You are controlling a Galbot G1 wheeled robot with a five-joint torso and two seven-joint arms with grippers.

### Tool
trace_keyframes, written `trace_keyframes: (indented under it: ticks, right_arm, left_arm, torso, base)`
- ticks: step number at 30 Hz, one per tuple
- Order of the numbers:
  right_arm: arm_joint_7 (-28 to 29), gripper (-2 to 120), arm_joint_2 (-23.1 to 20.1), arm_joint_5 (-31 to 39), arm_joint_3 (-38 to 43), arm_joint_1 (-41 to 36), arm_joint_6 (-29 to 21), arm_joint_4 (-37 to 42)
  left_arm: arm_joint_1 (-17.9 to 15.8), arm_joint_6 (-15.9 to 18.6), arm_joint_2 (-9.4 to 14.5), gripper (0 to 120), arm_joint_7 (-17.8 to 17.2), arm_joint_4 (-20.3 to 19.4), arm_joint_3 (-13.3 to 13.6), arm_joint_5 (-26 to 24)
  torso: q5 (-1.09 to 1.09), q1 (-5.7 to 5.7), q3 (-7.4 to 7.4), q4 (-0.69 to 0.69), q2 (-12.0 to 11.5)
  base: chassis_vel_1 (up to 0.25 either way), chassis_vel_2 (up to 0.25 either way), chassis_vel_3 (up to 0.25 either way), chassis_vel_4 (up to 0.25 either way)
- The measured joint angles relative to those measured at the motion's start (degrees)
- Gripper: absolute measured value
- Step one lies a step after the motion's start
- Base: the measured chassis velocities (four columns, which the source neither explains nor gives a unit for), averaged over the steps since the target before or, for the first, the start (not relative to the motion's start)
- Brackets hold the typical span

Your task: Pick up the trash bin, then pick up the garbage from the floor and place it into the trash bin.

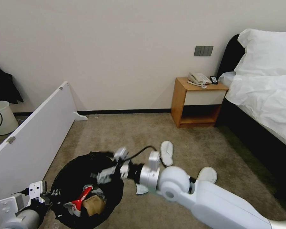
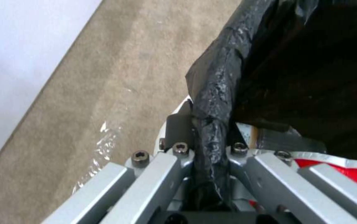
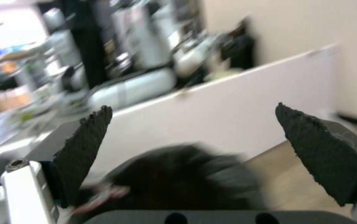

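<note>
The trash bin (image 1: 70, 173), lined with a crinkly black bag, is held up off the carpet at the lower left. My left gripper (image 1: 47, 194) is shut on its left rim; the left wrist view shows the bag-covered rim (image 2: 218, 93) pinched in that gripper (image 2: 207, 146). Inside lie a crumpled red and silver wrapper and a brown cardboard scrap (image 1: 94, 205). My right gripper (image 1: 105, 174) hovers over the bin's mouth. It is open and empty, with its black pads (image 3: 83, 146) wide apart above the bin (image 3: 178, 183). Two white slippers (image 1: 166, 152) (image 1: 207, 174) lie on the floor to the right.
A white board (image 1: 31, 133) leans along the left, with a pale unlined bin (image 1: 1, 117) behind it. A wooden nightstand (image 1: 197, 101) with a phone stands by the wall, and a bed (image 1: 263, 95) fills the right. A clear plastic scrap (image 2: 103, 143) lies on the carpet beside the bin.
</note>
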Motion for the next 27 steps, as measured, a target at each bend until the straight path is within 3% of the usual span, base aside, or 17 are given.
trace_keyframes:
  ticks: [3, 5, 8, 10, 11, 12, 13, 14, 15, 17, 18, 19, 20, 21, 22, 24, 27]
  right_arm:
    - [4.70, 100, -1.47, 0.05, 4.54, -2.13, 0.91, 0.96]
    - [12.28, 100, -4.08, -0.84, 8.00, -5.66, 5.63, 2.36]
    - [16.59, 100, -6.24, -2.86, 10.70, -9.68, 9.77, 3.11]
    - [17.67, 100, -7.43, -4.08, 12.81, -12.56, 10.98, 3.30]
    - [18.18, 100, -8.60, -5.19, 15.89, -16.47, 11.29, 3.87]
    - [18.18, 100, -8.60, -5.19, 15.89, -16.47, 11.29, 3.87]
    - [18.62, 100, -9.17, -5.78, 18.06, -19.11, 11.23, 4.29]
    - [19.27, 100, -10.39, -7.72, 24.97, -26.46, 10.42, 5.55]
    - [19.27, 100, -10.39, -7.72, 24.97, -26.46, 10.42, 5.55]
    - [18.21, 100, -10.87, -10.10, 33.28, -35.38, 10.18, 6.80]
    - [18.21, 100, -10.87, -10.10, 33.28, -35.38, 10.18, 6.80]
    - [16.32, 100, -10.61, -11.65, 39.53, -42.19, 10.28, 7.43]
    - [16.32, 100, -10.61, -11.65, 39.53, -42.19, 10.28, 7.43]
    - [11.71, 100, -7.81, -17.02, 50.96, -54.23, 10.98, 8.36]
    - [10.58, 100, -5.33, -20.14, 54.52, -58.50, 11.27, 8.74]
    - [10.29, 100, -4.12, -21.63, 55.71, -60.21, 11.44, 8.76]
    - [7.31, 100, 4.49, -31.63, 60.59, -68.71, 14.52, 7.65]
  left_arm:
    - [-0.20, 0.00, 0.52, 2, -0.02, 0.34, -0.62, -0.67]
    - [-0.32, 0.00, 0.79, 2, 0.17, 0.94, -1.08, -0.92]
    - [-0.51, 0.00, 0.88, 2, 0.33, 1.41, -1.81, -1.15]
    - [-0.18, 0.00, 0.72, 2, 0.60, 1.47, -2.83, -1.18]
    - [-0.09, 0.00, 0.71, 2, 0.70, 1.61, -3.35, -1.14]
    - [-0.09, 0.00, 0.71, 2, 0.70, 1.61, -3.35, -1.14]
    - [-0.20, 0.00, 0.81, 2, 0.70, 1.72, -3.44, -1.08]
    - [-0.76, 0.00, 1.21, 2, 0.66, 1.90, -3.39, -0.98]
    - [-0.76, 0.00, 1.21, 2, 0.66, 1.90, -3.39, -0.98]
    - [-1.41, -0.01, 1.44, 2, 0.67, 2.25, -3.20, -0.63]
    - [-1.41, -0.01, 1.44, 2, 0.67, 2.25, -3.20, -0.63]
    - [-1.68, -0.01, 1.43, 2, 0.62, 2.76, -3.26, -0.33]
    - [-1.68, -0.01, 1.43, 2, 0.62, 2.76, -3.26, -0.33]
    - [-1.82, 0.00, 0.84, 2, 0.77, 3.93, -4.15, 0.05]
    - [-1.93, 0.00, 0.35, 2, 0.83, 4.20, -4.86, 0.03]
    - [-1.95, 0.00, 0.22, 2, 0.85, 4.23, -5.06, 0.03]
    - [-1.65, 0.00, -0.22, 2, 0.94, 4.12, -6.05, -0.11]
  torso:
    - [0.01, 0.00, 0.00, 0.00, 0.00]
    - [0.00, 0.00, 0.00, 0.01, 0.00]
    - [0.01, 0.00, 0.00, -0.04, 0.00]
    - [0.01, 0.00, 0.00, -0.04, 0.00]
    - [0.03, 0.00, 0.00, 0.05, 0.00]
    - [0.03, 0.00, 0.00, 0.05, 0.00]
    - [0.03, 0.00, 0.00, 0.04, 0.00]
    - [0.01, 0.00, 0.00, 0.00, 0.00]
    - [0.01, 0.00, 0.00, 0.00, 0.00]
    - [0.01, 0.00, 0.00, -0.04, 0.00]
    - [0.01, 0.00, 0.00, -0.04, 0.00]
    - [0.02, 0.00, 0.00, -0.07, 0.00]
    - [0.02, 0.00, 0.00, -0.07, 0.00]
    - [0.00, -0.01, -0.01, 0.00, 0.00]
    - [0.00, -0.01, -0.01, 0.03, 0.00]
    - [0.00, 0.00, -0.01, 0.03, 0.00]
    - [-0.01, -0.01, -0.01, 0.00, 0.00]
  base:
    - [0.000, 0.000, 0.000, 0.000]
    - [0.000, 0.000, 0.000, 0.000]
    - [0.000, 0.000, 0.000, 0.000]
    - [0.000, 0.000, 0.000, 0.000]
    - [0.000, 0.000, 0.000, 0.000]
    - [0.000, 0.000, 0.000, 0.000]
    - [0.000, 0.000, 0.000, 0.000]
    - [0.000, 0.000, 0.000, 0.000]
    - [0.000, 0.000, 0.000, 0.000]
    - [0.000, 0.000, 0.000, 0.000]
    - [0.000, 0.000, 0.000, 0.000]
    - [0.000, 0.000, 0.000, 0.000]
    - [0.000, 0.000, 0.000, 0.000]
    - [0.000, 0.000, 0.000, 0.000]
    - [0.000, 0.000, 0.000, 0.000]
    - [0.000, 0.000, 0.000, 0.000]
    - [0.000, 0.000, 0.000, 0.000]
